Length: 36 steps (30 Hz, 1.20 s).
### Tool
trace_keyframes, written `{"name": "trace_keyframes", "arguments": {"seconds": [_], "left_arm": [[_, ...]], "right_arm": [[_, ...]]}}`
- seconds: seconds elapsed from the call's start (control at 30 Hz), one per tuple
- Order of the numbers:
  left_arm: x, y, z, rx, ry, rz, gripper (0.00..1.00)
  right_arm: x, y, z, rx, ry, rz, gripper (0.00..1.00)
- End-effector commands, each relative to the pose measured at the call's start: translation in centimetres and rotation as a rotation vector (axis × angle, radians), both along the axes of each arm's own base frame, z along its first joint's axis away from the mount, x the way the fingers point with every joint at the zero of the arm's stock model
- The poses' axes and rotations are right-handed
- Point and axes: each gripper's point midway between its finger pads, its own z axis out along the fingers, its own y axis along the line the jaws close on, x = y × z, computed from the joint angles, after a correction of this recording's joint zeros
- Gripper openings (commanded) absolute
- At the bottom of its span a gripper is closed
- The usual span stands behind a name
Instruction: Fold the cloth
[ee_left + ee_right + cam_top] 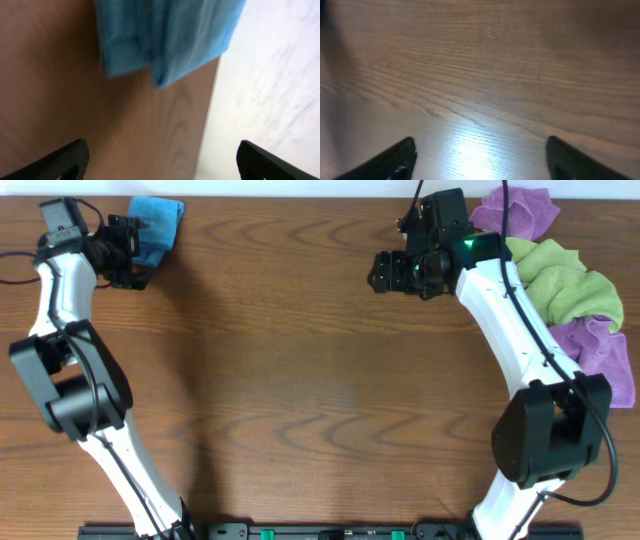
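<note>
Black jaws stand wide apart on the left gripper [161,150], with nothing between them but bare wood. Just ahead of it lies the cloth [160,222], sky-blue and doubled over in layers, at the far left corner of the table [300,380], right at its edge. The right gripper [480,145] is likewise spread wide and empty above bare tabletop, near a heap of purple cloths [515,210] and a lime-green cloth [565,280].

**Contents of the bench, by count**

One wooden bench [300,350]. Four cloths in all: one blue cloth [160,222], one green cloth [570,285], two purple cloths [520,210] [600,350]. Two robot arms: one left arm [70,360], one right arm [505,315].
</note>
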Motion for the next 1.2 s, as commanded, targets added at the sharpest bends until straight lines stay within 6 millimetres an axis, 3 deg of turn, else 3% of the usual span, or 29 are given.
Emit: {"name": "trace_keyframes", "arguments": {"seconds": [0.0, 0.1, 0.2, 0.33, 0.47, 0.7, 0.8, 1.0, 1.17], "left_arm": [[-2.1, 1.4, 3.0, 0.176, 0.008, -0.054, 0.95], [-5.0, 1.6, 4.9, 0.29, 0.066, -0.108, 0.95], [-8.0, 1.5, 8.0, 0.45, 0.097, -0.195, 0.95], [-11.5, -0.2, 12.1, 0.634, 0.12, -0.324, 0.95], [-14.1, -3.8, 15.4, 0.772, 0.096, -0.481, 0.95], [-16.6, -12.1, 20.9, 0.929, -0.072, -0.65, 0.95], [-18.6, -14.4, 23.3, 1.012, -0.129, -0.68, 0.95], [-23.2, -15.7, 26.4, 1.089, -0.208, -0.752, 0.95], [-26.5, -15.3, 28.0, 1.148, -0.289, -0.821, 0.95]], "right_arm": [[0.5, -0.1, 1.0, -0.008, -0.043, 0.034, 0.96], [0.5, -0.2, 1.1, -0.026, -0.063, 0.074, 0.99], [0.6, -0.3, 1.4, -0.051, -0.086, 0.122, 0.99], [0.5, -1.0, 2.2, -0.083, -0.102, 0.168, 0.99], [0.3, -2.1, 3.7, -0.146, -0.111, 0.197, 0.99], [-1.0, -3.2, 7.8, -0.219, -0.142, 0.248, 0.99], [-2.2, -3.5, 10.4, -0.22, -0.187, 0.246, 0.99], [-5.8, -3.8, 15.5, -0.24, -0.294, 0.294, 0.99], [-9.5, -3.4, 16.2, -0.241, -0.244, 0.336, 0.99]]}}
